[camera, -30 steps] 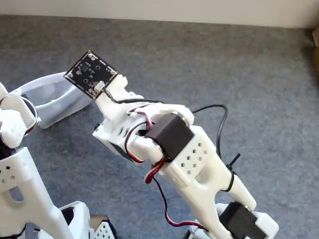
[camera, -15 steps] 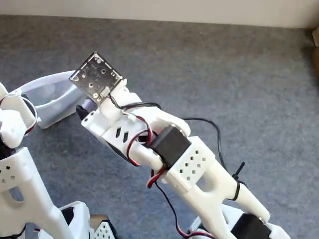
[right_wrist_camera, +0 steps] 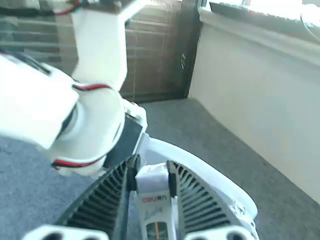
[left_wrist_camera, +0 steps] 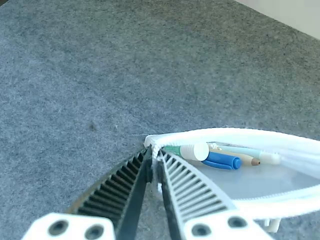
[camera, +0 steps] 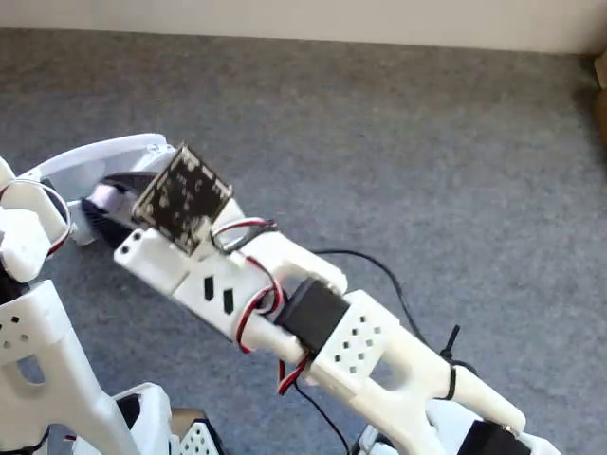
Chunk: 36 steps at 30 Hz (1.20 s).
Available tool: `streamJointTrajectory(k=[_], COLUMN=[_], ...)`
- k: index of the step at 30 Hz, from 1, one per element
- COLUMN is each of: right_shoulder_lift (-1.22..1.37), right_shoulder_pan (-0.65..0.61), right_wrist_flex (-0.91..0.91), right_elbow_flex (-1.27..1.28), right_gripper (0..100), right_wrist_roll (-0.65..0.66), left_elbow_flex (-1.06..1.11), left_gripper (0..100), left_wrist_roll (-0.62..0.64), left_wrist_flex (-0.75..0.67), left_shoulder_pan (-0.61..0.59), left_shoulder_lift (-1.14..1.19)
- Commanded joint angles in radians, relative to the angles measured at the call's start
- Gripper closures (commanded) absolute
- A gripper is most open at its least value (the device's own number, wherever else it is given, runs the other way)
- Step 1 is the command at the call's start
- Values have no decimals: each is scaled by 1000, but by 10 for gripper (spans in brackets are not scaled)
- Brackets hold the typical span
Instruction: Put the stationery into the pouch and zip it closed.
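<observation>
Pinches one end of the pouch (left_wrist_camera: 260,176) with the left pincer (left_wrist_camera: 153,150), jaws drawn narrow on the white rim just where the zip teeth begin. Shows, inside the gaping pouch, a blue pen (left_wrist_camera: 222,161) lying against a green-and-white pen (left_wrist_camera: 187,150), with two paler pens alongside, all bunched together toward the pinched end.

Holds a small white stationery block (right_wrist_camera: 152,197) in the right pincer (right_wrist_camera: 151,164), jaws clamped on both its sides, just above the pouch's curved rim. Has the left arm (right_wrist_camera: 85,120) close behind that rim.

From the high view, finds the pouch (camera: 95,156) lying on the grey counter (camera: 427,142) near its left edge, zip undone, translucent walls bowed apart. Stretches the right arm (camera: 313,322) from the counter's near right corner across to the pouch's mouth, pincer end over the opening. Stands the left arm (camera: 38,313) at the counter's left edge, just beside the pouch.
</observation>
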Motion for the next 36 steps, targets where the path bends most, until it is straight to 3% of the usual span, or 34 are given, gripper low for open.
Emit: streamJointTrajectory(k=[1,7,19,28,36], right_shoulder_lift=[-42,-31,196,383,472], right_shoulder_pan=[-16,-15,51,77,77], right_wrist_flex=[-242,-572,-937,-1116,-1142], right_elbow_flex=[41,145,154,151,157], right_gripper=[994,994,994,994,994], right_wrist_roll=[12,12,12,12,12], left_elbow_flex=[48,48,48,48,48], left_gripper=[993,993,993,993,993], left_wrist_roll=[6,6,6,6,6], left_wrist_flex=[0,0,2,2,3], left_shoulder_pan=[16,16,16,16,16], left_shoulder_lift=[19,19,19,19,19])
